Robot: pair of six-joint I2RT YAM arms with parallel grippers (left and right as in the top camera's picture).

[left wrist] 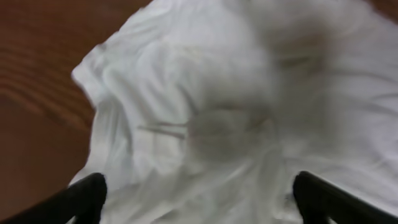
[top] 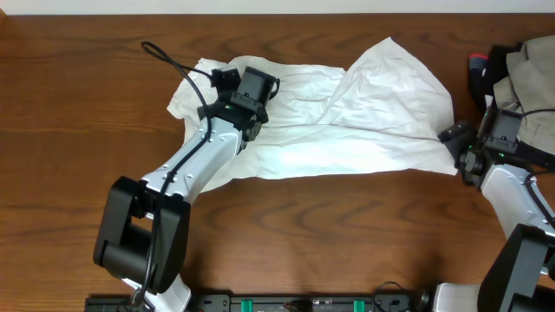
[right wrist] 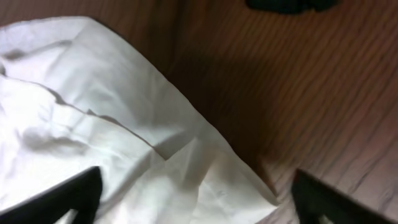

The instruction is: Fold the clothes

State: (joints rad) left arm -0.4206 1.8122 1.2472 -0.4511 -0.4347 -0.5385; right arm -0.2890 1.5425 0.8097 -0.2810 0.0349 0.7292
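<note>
You have the brown wooden table (top: 69, 104) under everything, and across its far half lies the white garment (top: 347, 130), spread wide and wrinkled, one peak pushed up toward the back edge right of centre and its near hem running almost straight from left to right. Your left arm (top: 186, 160) reaches in from the near left and ends over the garment's left part; your right arm (top: 512, 186) comes up the right side and ends at the garment's right corner. Beyond it, at the far right edge, sits a heap of grey-beige cloth (top: 529, 78) with something red and black beside it, apart from the white garment. Your left gripper (left wrist: 199, 199) has its jaws spread wide above crumpled white fabric and grips nothing. Your right gripper (right wrist: 196, 196) is likewise wide apart, poised over the pointed corner of the cloth where it meets bare wood. A black cable (top: 169, 61) loops off the left wrist
</note>
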